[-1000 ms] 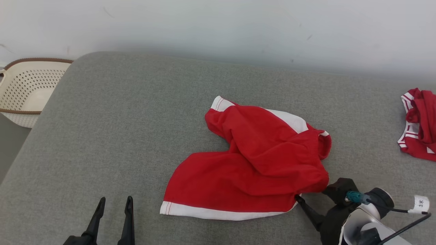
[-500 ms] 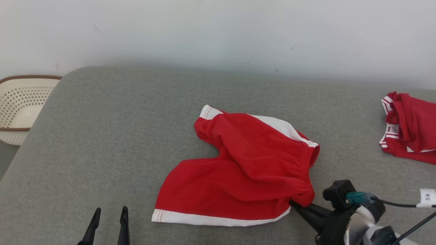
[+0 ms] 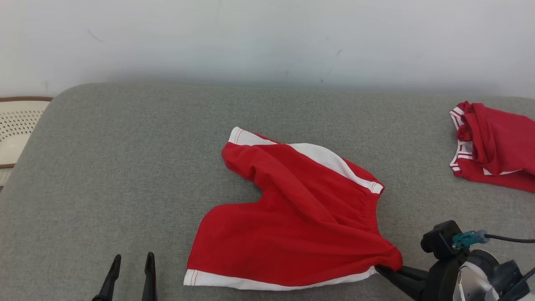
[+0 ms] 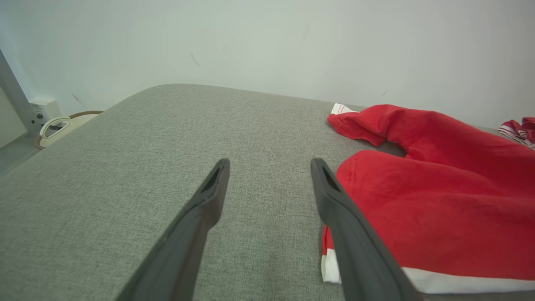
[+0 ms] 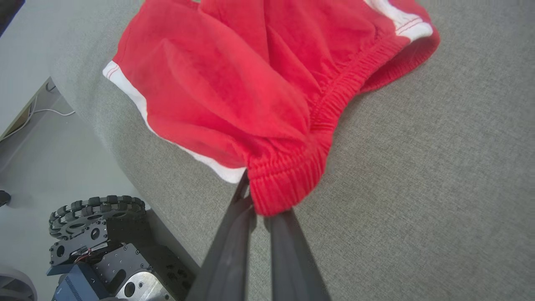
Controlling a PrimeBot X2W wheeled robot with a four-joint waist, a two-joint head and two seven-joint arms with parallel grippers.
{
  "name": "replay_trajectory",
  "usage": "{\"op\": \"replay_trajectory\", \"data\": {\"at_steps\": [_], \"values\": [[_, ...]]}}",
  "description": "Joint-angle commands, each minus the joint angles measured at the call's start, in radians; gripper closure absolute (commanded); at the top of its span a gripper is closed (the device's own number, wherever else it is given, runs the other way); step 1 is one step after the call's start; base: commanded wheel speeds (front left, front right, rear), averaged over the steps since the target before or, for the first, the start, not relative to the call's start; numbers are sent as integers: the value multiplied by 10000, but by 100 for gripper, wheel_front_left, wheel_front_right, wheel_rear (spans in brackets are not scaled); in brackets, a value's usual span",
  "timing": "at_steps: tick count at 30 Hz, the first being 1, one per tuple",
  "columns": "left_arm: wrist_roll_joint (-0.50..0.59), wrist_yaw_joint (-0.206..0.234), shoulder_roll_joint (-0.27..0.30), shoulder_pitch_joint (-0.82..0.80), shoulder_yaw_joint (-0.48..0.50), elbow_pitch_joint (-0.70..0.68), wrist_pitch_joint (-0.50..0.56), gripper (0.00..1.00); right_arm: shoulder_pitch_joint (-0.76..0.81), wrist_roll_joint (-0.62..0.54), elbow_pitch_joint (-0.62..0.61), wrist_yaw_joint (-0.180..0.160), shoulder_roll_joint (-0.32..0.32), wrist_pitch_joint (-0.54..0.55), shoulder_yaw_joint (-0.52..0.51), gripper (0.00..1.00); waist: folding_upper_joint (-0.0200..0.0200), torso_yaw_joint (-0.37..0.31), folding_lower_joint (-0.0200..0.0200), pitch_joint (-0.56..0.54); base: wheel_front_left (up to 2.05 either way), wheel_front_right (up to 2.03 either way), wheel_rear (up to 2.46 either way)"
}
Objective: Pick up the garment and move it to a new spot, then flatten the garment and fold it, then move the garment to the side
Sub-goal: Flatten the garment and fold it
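- A pair of red cloth shorts [image 3: 292, 217] with white side stripes and white hems lies on the grey woven-fabric tabletop [image 3: 125, 167], in the lower middle of the head view.
- The shorts are spread but not flat. One leg points toward the lower left of the frame, its white hem along the bottom. The other leg reaches up toward the centre and folds over itself.
- The right gripper [image 3: 381, 269] sits at the lower right of the head view, its jaws together and clamped on the near corner of the elastic waistband.
- In the right wrist view the ribbed waistband bunches into a lump right at the tips of the right gripper [image 5: 261, 209], and the rest of the shorts [image 5: 234, 83] fans out toward the top of the frame over the tabletop [image 5: 418, 167].
- The cloth is drawn taut in creases running from that pinched corner.
- The left gripper [image 3: 133, 257] shows at the lower left of the head view, jaws wide apart and holding nothing.
- In the left wrist view the left gripper [image 4: 271, 164] is over bare tabletop [image 4: 125, 167], with the hem of the shorts [image 4: 439, 196] just beside its right-hand finger (touching or not, I cannot tell).
- A second crumpled red garment with white stripes [image 3: 493, 154] lies at the right edge of the head view, well apart from the shorts.
- A cream perforated plastic basket with a brown rim [image 3: 16, 125] stands off the tabletop at the left edge.
- The robot's wheeled base [image 5: 96, 234] shows at the lower left of the right wrist view.
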Motion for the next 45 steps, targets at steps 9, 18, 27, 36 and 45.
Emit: {"op": "replay_trajectory", "data": {"at_steps": [9,18,27,36,45], "values": [[-46,-28,3,-161,-81,99,-56,0,-70,-778,1031,-3,1066,-618,-739,100,0,252,0,36,0,0,0],[43,-42,1,-210,-178,164,-56,0,-573,-1081,3097,-3,2032,-761,-467,100,0,668,0,-79,0,0,0],[50,-5,1,65,-35,101,-56,0,-67,-902,3120,-3,1576,-1603,-483,0,0,555,0,-229,0,0,0],[-40,63,3,141,73,-58,-57,0,1114,-787,2024,-3,1177,-1858,-1433,0,0,22,0,-122,0,0,0],[42,-11,1,0,145,-183,-57,0,2039,-960,1197,-3,1355,-2365,-2756,0,0,-116,0,18,0,0,0]]}}
